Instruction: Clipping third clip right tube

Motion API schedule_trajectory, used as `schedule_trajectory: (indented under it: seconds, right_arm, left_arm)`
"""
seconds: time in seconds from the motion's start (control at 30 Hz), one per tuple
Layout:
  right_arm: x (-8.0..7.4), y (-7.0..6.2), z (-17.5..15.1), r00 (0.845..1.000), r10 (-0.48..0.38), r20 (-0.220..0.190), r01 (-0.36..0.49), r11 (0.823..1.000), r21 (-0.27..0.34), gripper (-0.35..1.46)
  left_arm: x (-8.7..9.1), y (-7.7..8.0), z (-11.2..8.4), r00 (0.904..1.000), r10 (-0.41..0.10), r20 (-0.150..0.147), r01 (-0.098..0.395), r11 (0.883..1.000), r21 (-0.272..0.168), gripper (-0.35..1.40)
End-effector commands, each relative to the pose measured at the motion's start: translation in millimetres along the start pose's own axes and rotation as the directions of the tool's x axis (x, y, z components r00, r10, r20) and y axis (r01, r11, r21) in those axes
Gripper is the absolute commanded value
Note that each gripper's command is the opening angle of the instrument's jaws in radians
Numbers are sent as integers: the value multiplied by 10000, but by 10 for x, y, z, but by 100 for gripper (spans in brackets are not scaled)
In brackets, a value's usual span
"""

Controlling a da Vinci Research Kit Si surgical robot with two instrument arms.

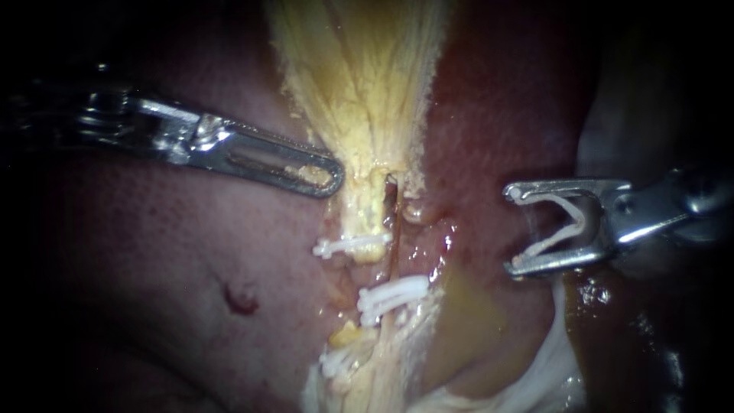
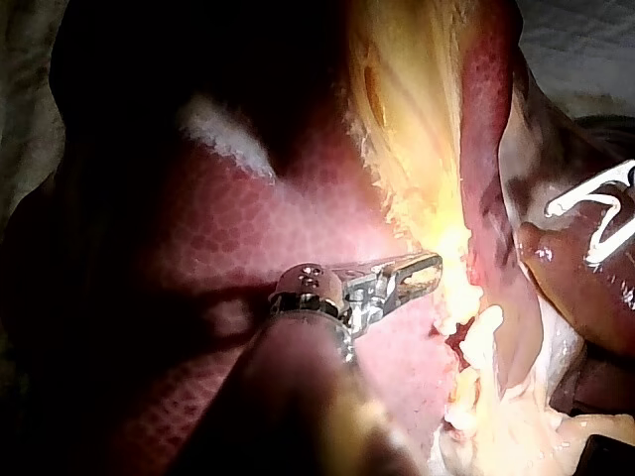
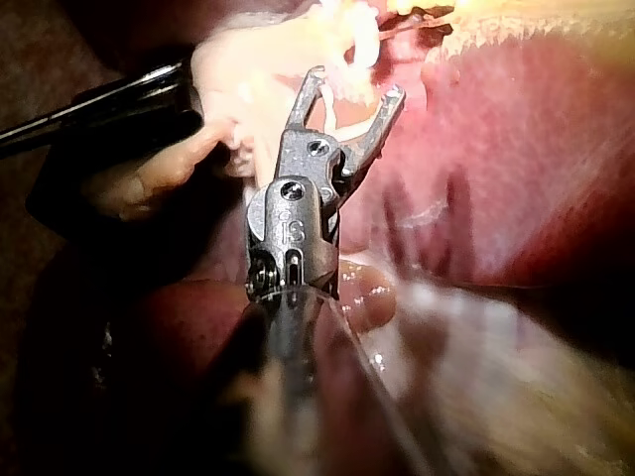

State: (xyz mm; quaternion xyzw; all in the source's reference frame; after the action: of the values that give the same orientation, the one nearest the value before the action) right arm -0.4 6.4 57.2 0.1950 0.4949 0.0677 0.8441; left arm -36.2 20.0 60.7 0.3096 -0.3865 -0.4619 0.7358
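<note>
- Most of the endoscope view is liver [image 1: 191,252], dark red and wet, lying on both sides of the work.
- Down the middle runs a fan of yellow stringy tissue [image 1: 359,76], narrowing toward the tubes.
- Coming in level, the left instrument [image 1: 325,176] has its jaws lying together. They hold the fan's edge just beside the tubes.
- Off to the side, the right instrument [image 1: 514,229] hovers apart from the tubes. Its jaws stand wide, yet both bear on the loaded clip [image 1: 550,243], so they are clamped on it.
- Thin and brown, the right tube [image 1: 394,229] lies just beside a paler yellow stub [image 1: 367,210].
  - Its long axis runs up and down the endoscope view, leaning slightly.
  - I judge it soft, slick and easily torn.
  - It is best taken squarely on the bare stretch above the clips it already wears, without pulling.
- White and V-shaped, the loaded clip looks light and stiff, probably springy.
  - Its mouth points toward the right tube.
  - Its length lies along the jaws, across the tube's axis, which suits closing around it.
- Lower down, two white clips [image 1: 394,297] cross the right tube side by side.
- One more clip [image 1: 352,246] crosses the yellow stub.
</note>
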Motion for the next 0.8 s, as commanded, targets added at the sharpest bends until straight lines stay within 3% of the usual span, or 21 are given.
schedule_trajectory:
  seconds: [0.03,0.3,0.37,0.7,0.8]
  right_arm:
    - [0,0,0,10000,5,-1,-5,10000,-6,50]
    - [-1,1,0,10000,5,-8,-5,10000,21,50]
    - [-1,1,0,10000,6,-8,-6,10000,20,50]
    - [5,3,13,9999,16,-104,-13,9993,364,50]
    - [9,4,27,9992,372,-152,-364,9981,491,50]
  left_arm:
    - [-2,-1,-6,10000,-5,-34,5,10000,86,-35]
    - [-17,3,-73,9996,-111,269,117,9997,-228,-35]
    - [-17,3,-82,9994,-129,333,138,9995,-267,-35]
    - [-17,4,-86,9992,-143,374,153,9995,-275,-35]
    - [-17,4,-86,9992,-141,374,152,9995,-275,-35]
